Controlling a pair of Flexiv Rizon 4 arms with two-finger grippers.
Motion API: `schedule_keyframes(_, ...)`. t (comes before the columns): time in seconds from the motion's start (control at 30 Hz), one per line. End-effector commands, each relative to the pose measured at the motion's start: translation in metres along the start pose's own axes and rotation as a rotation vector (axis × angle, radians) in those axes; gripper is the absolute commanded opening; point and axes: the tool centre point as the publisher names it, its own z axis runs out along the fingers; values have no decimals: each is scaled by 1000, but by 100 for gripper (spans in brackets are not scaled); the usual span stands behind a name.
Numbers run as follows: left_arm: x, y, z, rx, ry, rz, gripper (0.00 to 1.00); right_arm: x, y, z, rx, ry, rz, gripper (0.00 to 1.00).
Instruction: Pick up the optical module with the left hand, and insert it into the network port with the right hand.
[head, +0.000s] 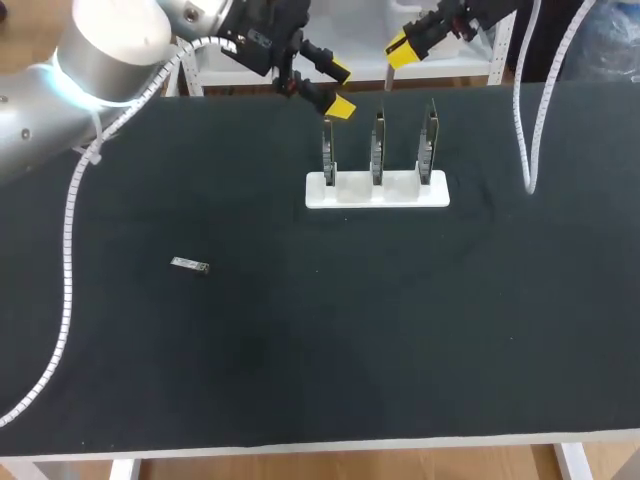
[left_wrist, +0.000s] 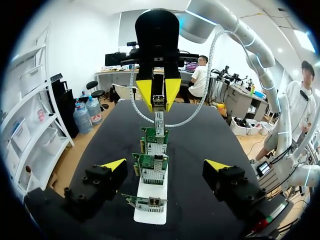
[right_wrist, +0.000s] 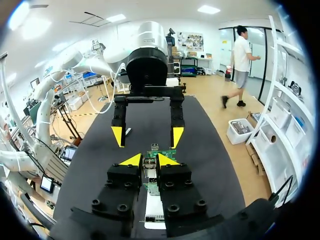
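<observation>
Right gripper (left_wrist: 159, 95) clenched on optical module (left_wrist: 159, 119). Module hangs upright just above network cards (left_wrist: 150, 167) standing in white holder (head: 377, 192). Left gripper (left_wrist: 166, 165) released, fingers wide, raised beside holder's left end. Small silver piece (head: 188, 265) lies flat, well apart from holder.

No legible text, number, brand or sign in any view except intel logo on optical module. Optical module (left_wrist: 159, 121): white label with small dark intel logo, other print too small to read. Network cards (left_wrist: 155, 141) on white holder (left_wrist: 150, 216): green boards, markings unreadable. Small piece (head: 189, 265) on table: marking indiscernible.
</observation>
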Motion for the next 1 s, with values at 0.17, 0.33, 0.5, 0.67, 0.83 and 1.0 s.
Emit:
schedule_keyframes(0.17,0,0,0,-1,1,1,100,2,10,5,17,21,-14,0)
schedule_keyframes(0.33,0,0,0,-1,1,1,100,3,10,8,17,19,-10,0)
schedule_keyframes(0.5,0,0,0,-1,1,1,100,4,9,11,14,21,-7,0)
schedule_keyframes(0.67,0,0,0,-1,1,1,100,5,10,15,3,32,-11,0)
schedule_keyframes(0.83,0,0,0,-1,1,1,100,9,9,19,-19,40,-20,0)
schedule_keyframes(1.0,0,0,0,-1,1,1,100,11,7,20,-40,51,-32,0)
